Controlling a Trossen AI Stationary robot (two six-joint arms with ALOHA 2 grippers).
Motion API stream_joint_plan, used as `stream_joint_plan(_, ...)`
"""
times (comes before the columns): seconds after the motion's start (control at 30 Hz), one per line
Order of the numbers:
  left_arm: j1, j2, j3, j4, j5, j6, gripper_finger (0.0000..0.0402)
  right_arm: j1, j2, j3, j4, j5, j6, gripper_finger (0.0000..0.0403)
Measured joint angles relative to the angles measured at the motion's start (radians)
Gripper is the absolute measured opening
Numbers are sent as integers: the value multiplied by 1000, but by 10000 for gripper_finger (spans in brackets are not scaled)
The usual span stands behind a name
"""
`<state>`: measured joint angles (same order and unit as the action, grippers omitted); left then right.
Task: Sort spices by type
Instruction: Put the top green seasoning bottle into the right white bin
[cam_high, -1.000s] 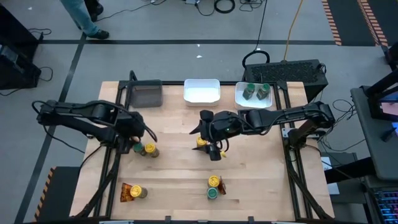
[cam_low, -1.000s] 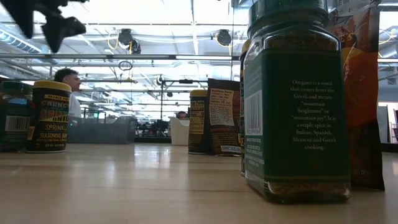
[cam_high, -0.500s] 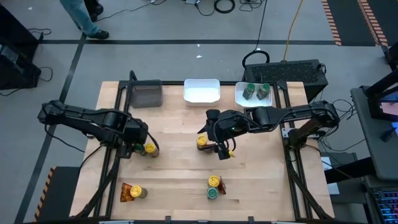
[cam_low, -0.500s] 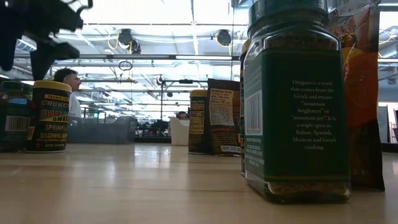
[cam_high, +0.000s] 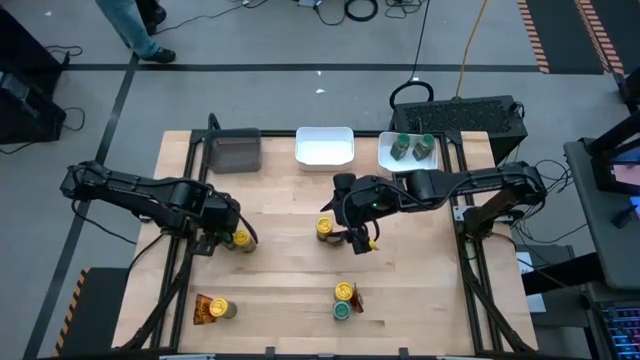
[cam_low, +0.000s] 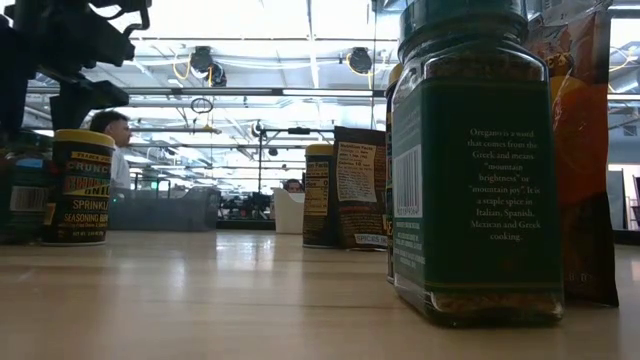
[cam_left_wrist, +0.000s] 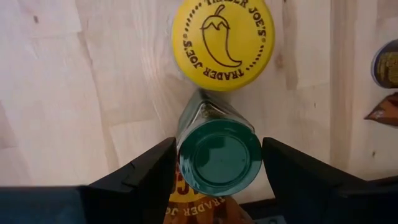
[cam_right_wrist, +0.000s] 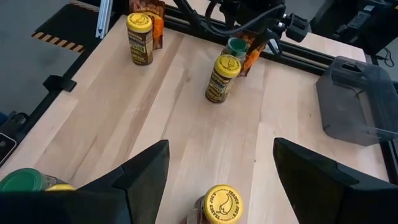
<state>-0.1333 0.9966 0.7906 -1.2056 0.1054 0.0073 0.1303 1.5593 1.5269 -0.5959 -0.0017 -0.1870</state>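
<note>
My left gripper is open and points down, one finger on either side of a green-lidded jar. That jar stands on the table against a yellow-lidded jar, with an orange packet at its foot. My right gripper is open above the table's middle, over a yellow-lidded jar. Two green-lidded jars stand in the far-right white tray. My left gripper has its fingers close on both sides of the green jar's lid, coming from above. Whether they touch the lid I cannot tell. The jar stands upright on the table.
A middle white tray and a grey tray sit at the far edge. Near the front stand a yellow jar, a green jar and a packet. A packet and yellow jar are front left.
My left gripper has come down over the green-lidded jar, as the low view shows. My right gripper has shifted a little toward the table's right edge, uncovering the yellow jar in the middle. No jar or packet has moved.
</note>
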Motion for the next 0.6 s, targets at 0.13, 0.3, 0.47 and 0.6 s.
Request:
stream_joint_plan(0.13,0,0,0,0,-10,-1,242,0,0,0,0,0,-9,270)
stream_joint_plan(0.3,0,22,0,1,-10,-1,242,0,0,0,-1,0,-9,270)
stream_joint_plan(0.47,0,77,0,1,-11,-1,242,0,0,0,0,0,-9,270)
stream_joint_plan(0.6,0,122,0,1,-11,-2,242,0,0,0,0,0,-9,270)
